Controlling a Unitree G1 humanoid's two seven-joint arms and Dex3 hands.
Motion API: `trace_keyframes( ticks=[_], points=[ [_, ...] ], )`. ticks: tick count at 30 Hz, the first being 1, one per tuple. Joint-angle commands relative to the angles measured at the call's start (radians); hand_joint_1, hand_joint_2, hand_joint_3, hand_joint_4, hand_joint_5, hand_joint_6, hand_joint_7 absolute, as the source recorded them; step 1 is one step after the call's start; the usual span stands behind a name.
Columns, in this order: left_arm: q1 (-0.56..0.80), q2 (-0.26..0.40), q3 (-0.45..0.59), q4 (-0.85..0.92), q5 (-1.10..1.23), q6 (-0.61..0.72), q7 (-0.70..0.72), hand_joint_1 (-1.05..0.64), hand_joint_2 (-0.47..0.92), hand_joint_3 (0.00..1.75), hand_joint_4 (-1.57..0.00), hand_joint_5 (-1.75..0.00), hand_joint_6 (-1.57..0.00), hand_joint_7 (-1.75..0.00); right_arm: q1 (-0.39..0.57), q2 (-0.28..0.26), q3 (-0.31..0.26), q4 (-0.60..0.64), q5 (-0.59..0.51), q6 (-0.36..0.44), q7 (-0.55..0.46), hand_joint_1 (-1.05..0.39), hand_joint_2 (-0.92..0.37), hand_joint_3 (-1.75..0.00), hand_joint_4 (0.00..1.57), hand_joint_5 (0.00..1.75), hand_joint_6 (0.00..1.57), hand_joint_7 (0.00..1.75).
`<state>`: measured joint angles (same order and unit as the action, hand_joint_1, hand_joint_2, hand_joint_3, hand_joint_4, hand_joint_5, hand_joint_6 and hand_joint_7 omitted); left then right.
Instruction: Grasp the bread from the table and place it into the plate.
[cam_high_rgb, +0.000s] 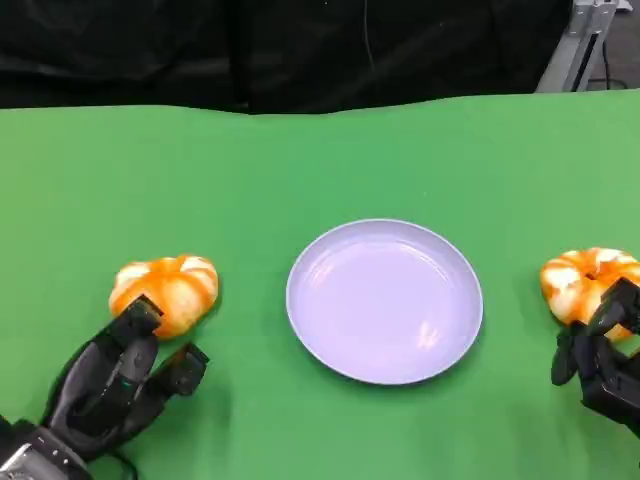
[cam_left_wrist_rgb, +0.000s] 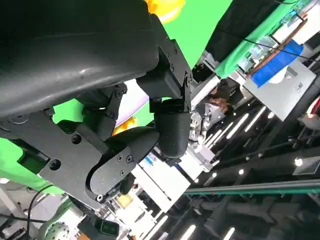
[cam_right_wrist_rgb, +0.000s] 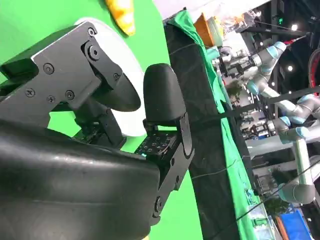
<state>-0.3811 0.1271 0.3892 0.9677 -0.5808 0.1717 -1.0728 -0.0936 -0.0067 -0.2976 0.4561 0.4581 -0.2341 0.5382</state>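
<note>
The left hand's (cam_high_rgb: 120, 375) black fingers (cam_high_rgb: 140, 318) are spread, one tip above the round orange-and-white bread bun (cam_high_rgb: 165, 292); a careless poke might push it away. The pale lilac plate (cam_high_rgb: 305, 315) waits between. The right hand (cam_high_rgb: 600, 355) holds nothing, fingers apart beside the second orange bun (cam_high_rgb: 580, 278).

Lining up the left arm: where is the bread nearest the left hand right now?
In the head view the left bread lies on the green table, left of the plate, just beyond the left hand.

Both hands (cam_high_rgb: 125, 375) (cam_high_rgb: 600, 355) low, fingers apart
</note>
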Motion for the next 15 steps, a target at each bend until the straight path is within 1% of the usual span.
trace_keyframes(
  ticks=[1,2,3,4,5,6,7,8,9,11,13,15],
  points=[
    [0.023,0.011,-0.007,-0.054,0.025,-0.051,0.022,-0.19,0.59,0.9,-0.75,-1.44,-0.87,-1.01,-0.005,-0.01,-0.001,-0.012,0.001,-0.005,-0.005,-0.02,-0.43,-1.43,0.92,1.75,0.78,1.7],
    [0.032,0.009,-0.013,-0.08,0.041,-0.081,0.041,-0.22,0.66,0.71,-0.76,-1.31,-0.89,-0.85,-0.005,-0.01,-0.001,-0.011,0.002,-0.005,-0.004,-0.03,-0.43,-1.43,0.92,1.75,0.78,1.7],
    [0.045,0.009,-0.024,-0.123,0.065,-0.129,0.062,-0.26,0.74,0.51,-0.77,-1.12,-0.91,-0.64,-0.005,-0.01,0.0,-0.011,0.001,-0.006,-0.005,-0.03,-0.42,-1.43,0.92,1.75,0.78,1.7],
    [0.055,0.009,-0.033,-0.154,0.082,-0.16,0.077,-0.33,0.85,0.26,-0.72,-0.8,-0.86,-0.34,-0.006,-0.01,0.0,-0.01,0.001,-0.007,-0.005,-0.03,-0.42,-1.43,0.92,1.75,0.78,1.7],
    [0.072,0.008,-0.053,-0.201,0.13,-0.254,0.112,-0.36,0.88,0.18,-0.71,-0.67,-0.85,-0.22,-0.006,-0.009,-0.001,-0.011,0.003,-0.004,-0.006,-0.03,-0.43,-1.43,0.92,1.75,0.78,1.7],
    [0.089,0.01,-0.075,-0.24,0.187,-0.357,0.152,-0.47,0.91,0.13,-0.65,-0.45,-0.77,-0.1,-0.006,-0.009,-0.001,-0.012,0.005,-0.001,-0.007,-0.02,-0.43,-1.43,0.92,1.75,0.78,1.69],
    [0.1,0.011,-0.091,-0.262,0.226,-0.429,0.182,-0.54,0.91,0.12,-0.63,-0.33,-0.73,-0.05,-0.006,-0.009,-0.002,-0.013,0.007,0.002,-0.007,-0.02,-0.43,-1.43,0.93,1.75,0.78,1.69],
    [0.12,0.034,-0.126,-0.317,0.348,-0.563,0.27,-0.57,0.92,0.12,-0.61,-0.27,-0.7,-0.03,-0.006,-0.009,-0.001,-0.013,0.007,0.004,-0.007,-0.02,-0.43,-1.43,0.93,1.75,0.78,1.69],
    [0.141,0.055,-0.153,-0.384,0.468,-0.661,0.36,-0.67,0.92,0.16,-0.53,-0.18,-0.59,-0.01,-0.006,-0.01,-0.001,-0.014,0.005,0.005,-0.009,-0.02,-0.43,-1.43,0.93,1.75,0.78,1.69],
    [0.168,0.093,-0.188,-0.492,0.68,-0.792,0.525,-0.72,0.92,0.18,-0.44,-0.1,-0.5,0.0,-0.01,-0.015,-0.002,-0.007,0.005,0.003,-0.002,-0.02,-0.43,-1.43,0.93,1.75,0.79,1.68],
    [0.172,0.131,-0.212,-0.563,0.879,-0.838,0.685,-0.75,0.92,0.17,-0.39,-0.05,-0.44,0.0,-0.014,-0.017,-0.003,0.0,0.006,0.0,0.003,-0.02,-0.43,-1.43,0.93,1.75,0.79,1.68],
    [0.163,0.16,-0.235,-0.593,1.034,-0.857,0.828,-0.79,0.92,0.15,-0.37,-0.04,-0.42,0.0,-0.014,-0.015,-0.003,-0.001,0.008,0.0,0.003,-0.02,-0.43,-1.43,0.93,1.75,0.79,1.68]
  ],
)
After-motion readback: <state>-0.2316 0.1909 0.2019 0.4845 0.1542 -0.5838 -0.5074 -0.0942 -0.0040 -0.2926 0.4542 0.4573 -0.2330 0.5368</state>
